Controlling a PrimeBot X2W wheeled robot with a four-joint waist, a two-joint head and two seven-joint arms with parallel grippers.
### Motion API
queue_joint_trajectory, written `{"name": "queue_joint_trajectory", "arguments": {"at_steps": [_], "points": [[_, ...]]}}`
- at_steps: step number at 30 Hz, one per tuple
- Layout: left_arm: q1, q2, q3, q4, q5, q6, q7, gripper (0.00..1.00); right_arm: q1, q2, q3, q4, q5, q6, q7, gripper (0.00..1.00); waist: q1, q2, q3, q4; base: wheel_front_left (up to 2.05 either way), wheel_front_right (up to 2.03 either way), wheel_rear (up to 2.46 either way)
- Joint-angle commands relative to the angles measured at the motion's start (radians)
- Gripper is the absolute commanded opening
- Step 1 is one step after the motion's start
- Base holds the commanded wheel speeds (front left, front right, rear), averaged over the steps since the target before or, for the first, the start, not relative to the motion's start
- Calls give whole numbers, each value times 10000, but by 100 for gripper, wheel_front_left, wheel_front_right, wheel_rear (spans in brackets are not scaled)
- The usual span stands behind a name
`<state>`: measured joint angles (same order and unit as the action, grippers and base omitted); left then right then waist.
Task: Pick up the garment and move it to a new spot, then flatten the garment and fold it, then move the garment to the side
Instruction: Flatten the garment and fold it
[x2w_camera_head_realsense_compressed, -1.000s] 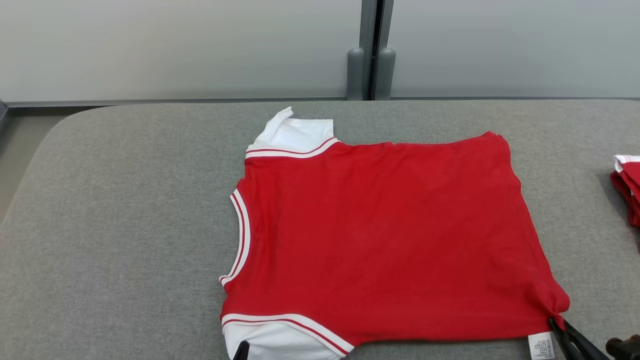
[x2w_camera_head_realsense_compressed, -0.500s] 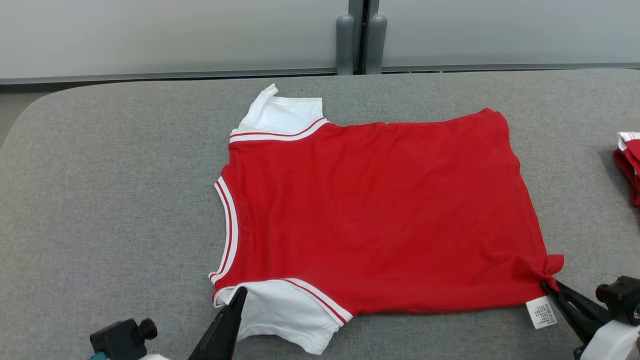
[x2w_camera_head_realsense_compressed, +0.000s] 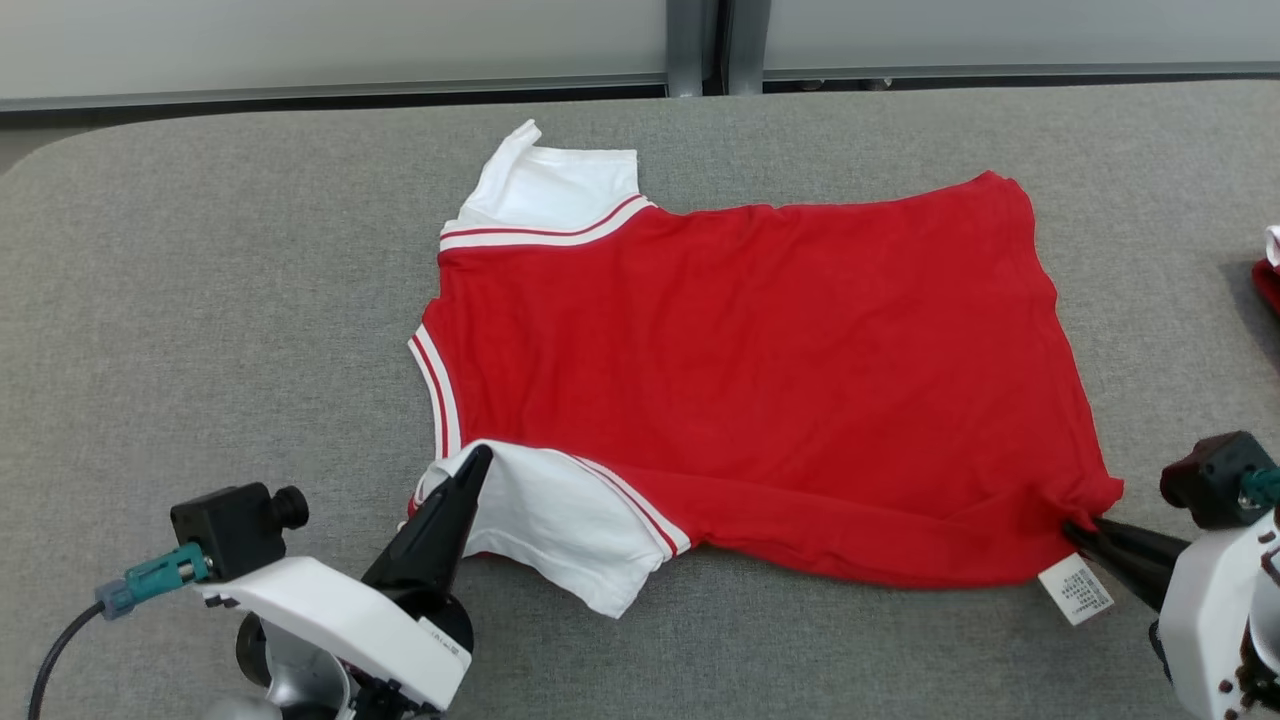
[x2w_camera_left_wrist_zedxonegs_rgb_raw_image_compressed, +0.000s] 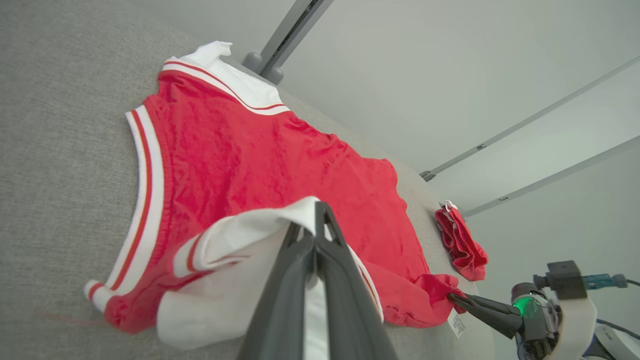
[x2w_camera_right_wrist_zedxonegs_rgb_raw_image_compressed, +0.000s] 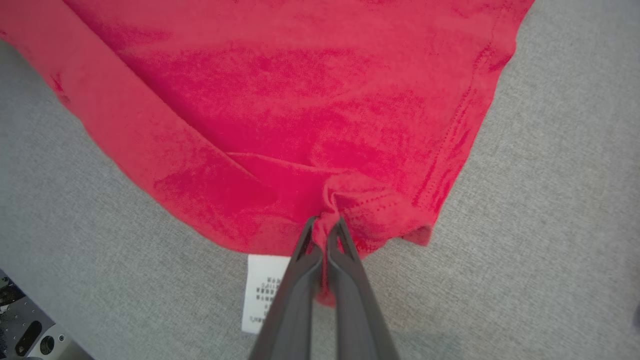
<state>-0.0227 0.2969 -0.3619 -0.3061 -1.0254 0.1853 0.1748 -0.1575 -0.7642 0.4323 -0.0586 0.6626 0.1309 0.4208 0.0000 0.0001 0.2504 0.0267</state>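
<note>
A red garment (x2w_camera_head_realsense_compressed: 760, 370) with white sleeves and striped trim lies spread on the grey table (x2w_camera_head_realsense_compressed: 200, 300), neck to the left. My left gripper (x2w_camera_head_realsense_compressed: 478, 458) is shut on the near white sleeve (x2w_camera_head_realsense_compressed: 560, 530) and holds its edge raised off the table. In the left wrist view, the left gripper (x2w_camera_left_wrist_zedxonegs_rgb_raw_image_compressed: 320, 210) has white sleeve cloth (x2w_camera_left_wrist_zedxonegs_rgb_raw_image_compressed: 225, 280) draped around its fingers. My right gripper (x2w_camera_head_realsense_compressed: 1075, 528) is shut on the garment's near right hem corner. The right wrist view shows the right gripper (x2w_camera_right_wrist_zedxonegs_rgb_raw_image_compressed: 324, 225) pinching bunched red cloth (x2w_camera_right_wrist_zedxonegs_rgb_raw_image_compressed: 310, 125) beside a white care label (x2w_camera_right_wrist_zedxonegs_rgb_raw_image_compressed: 262, 295).
A second red garment (x2w_camera_left_wrist_zedxonegs_rgb_raw_image_compressed: 462, 245) lies bunched at the table's right end (x2w_camera_head_realsense_compressed: 1268, 275). Beyond the table's far edge stands a pale wall panel with a grey post (x2w_camera_head_realsense_compressed: 700, 45). Bare table surface stretches to the left of the garment.
The head camera has tilted down, so the whole scene sits higher and both arms have come into view. The near sleeve and hem corner have risen slightly and shifted toward the far side.
</note>
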Motion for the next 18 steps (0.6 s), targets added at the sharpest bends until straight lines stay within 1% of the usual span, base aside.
{"name": "queue_joint_trajectory", "arguments": {"at_steps": [1, 2, 3, 10, 18], "points": [[-330, 86, 83, 116, -7, -27, 68, 0, -299, -250, 3, -128, 209, -3, 527, 0, 0, -1, 81, -43, 0, 0, 0], [-441, 105, 90, 170, -5, -34, 101, 0, -448, -372, 28, -196, 335, -3, 843, 0, 0, -1, 113, -47, 0, 0, 0], [-441, 105, 90, 170, -5, -34, 101, 0, -448, -372, 28, -196, 335, -3, 843, 0, 0, -1, 113, -47, 0, 0, 0], [-1068, 157, 92, 532, -98, -142, 383, 0, -1327, -709, 47, -399, 1039, -3, 2501, 0, 0, -1, 336, 55, 0, 0, 0], [-1686, 173, -84, 944, -132, -197, 790, 0, -2264, -486, 234, -83, 1328, -3, 3671, 0, 0, -1, 663, 231, 0, 0, 0]]}}
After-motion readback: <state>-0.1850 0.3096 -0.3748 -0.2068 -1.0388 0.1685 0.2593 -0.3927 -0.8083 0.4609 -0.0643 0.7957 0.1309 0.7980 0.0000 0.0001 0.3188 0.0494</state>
